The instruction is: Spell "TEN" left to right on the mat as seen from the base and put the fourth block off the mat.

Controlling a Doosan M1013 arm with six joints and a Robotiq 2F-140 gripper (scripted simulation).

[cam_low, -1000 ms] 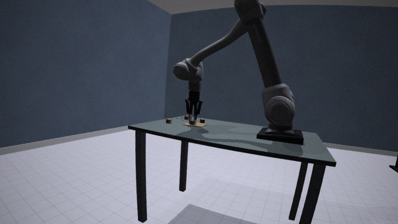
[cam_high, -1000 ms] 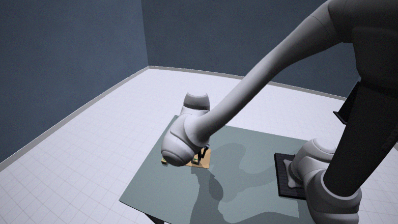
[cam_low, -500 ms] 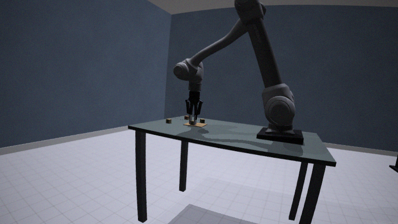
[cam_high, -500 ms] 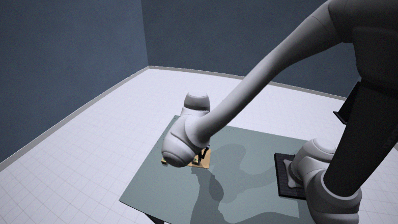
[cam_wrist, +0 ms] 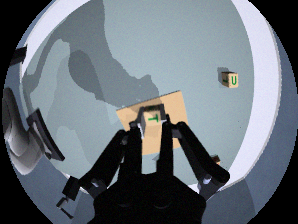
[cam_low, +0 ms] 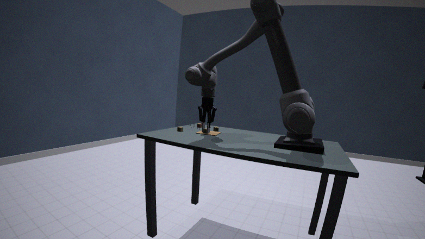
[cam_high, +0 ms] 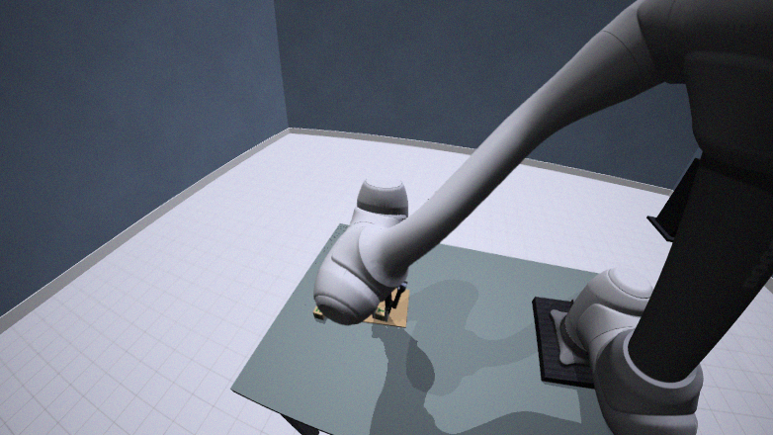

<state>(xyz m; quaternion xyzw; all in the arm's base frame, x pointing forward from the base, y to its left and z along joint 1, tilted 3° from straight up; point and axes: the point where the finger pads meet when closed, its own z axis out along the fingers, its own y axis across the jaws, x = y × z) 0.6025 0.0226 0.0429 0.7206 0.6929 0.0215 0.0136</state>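
My gripper (cam_low: 205,130) hangs straight down over the tan mat (cam_low: 208,133) and is shut on a wooden block (cam_wrist: 152,119) with a green letter T. The block sits low over the mat; I cannot tell whether it touches. In the top view the held block (cam_high: 382,311) and the mat (cam_high: 393,315) show just below the wrist. A block marked U (cam_wrist: 230,79) lies on the table off the mat. One more block lies on the table behind the mat.
Another small block (cam_low: 199,125) stands behind the gripper. The arm's base (cam_low: 298,144) stands on a black plate at the table's right end. The table's far edge runs close behind the mat.
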